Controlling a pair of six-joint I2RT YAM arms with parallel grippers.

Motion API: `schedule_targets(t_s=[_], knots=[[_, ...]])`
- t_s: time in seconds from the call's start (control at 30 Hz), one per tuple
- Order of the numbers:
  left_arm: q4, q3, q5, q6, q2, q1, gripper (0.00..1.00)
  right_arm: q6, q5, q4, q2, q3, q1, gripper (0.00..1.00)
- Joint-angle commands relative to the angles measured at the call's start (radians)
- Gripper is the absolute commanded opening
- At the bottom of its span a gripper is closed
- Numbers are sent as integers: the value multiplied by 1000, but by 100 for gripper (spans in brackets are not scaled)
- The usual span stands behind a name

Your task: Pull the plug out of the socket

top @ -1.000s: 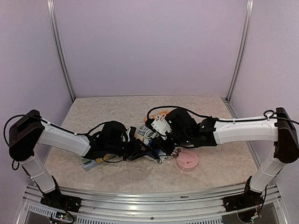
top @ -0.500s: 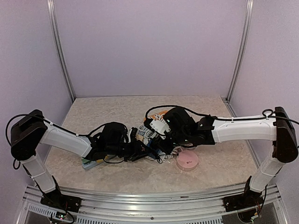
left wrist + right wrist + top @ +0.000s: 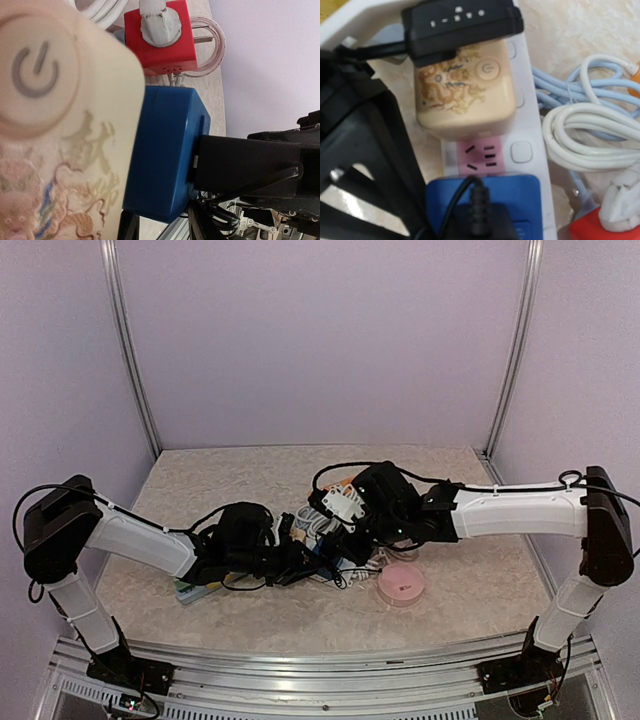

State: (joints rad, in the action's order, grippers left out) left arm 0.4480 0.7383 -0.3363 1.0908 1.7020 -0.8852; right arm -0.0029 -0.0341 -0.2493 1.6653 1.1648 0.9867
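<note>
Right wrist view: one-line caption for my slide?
Cream dragon-print plug seated in white power strip, blue adapter further along, white cables coiled alongside.

Pink round box (image 3: pixel 401 584) lay on the marbled desk (image 3: pixel 220 475). Coiled white cable (image 3: pixel 592 152) sat near the box, left and behind. Green-edged flat item (image 3: pixel 190 592) lay well left of it.

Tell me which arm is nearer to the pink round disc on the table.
Right. The right arm has its wrist just behind the pink disc; the left arm ends farther off, to the disc's left.
</note>
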Motion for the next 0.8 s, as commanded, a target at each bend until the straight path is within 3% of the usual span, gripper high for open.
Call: schedule_targets(t_s=[0.0,0.77], knots=[[-127,-45,32,-20,47,4,32,54,-161,4,50,-3,-11,0],[-115,-46,3,-28,76,23,28,-14,150,-154,116,99,123,0]])
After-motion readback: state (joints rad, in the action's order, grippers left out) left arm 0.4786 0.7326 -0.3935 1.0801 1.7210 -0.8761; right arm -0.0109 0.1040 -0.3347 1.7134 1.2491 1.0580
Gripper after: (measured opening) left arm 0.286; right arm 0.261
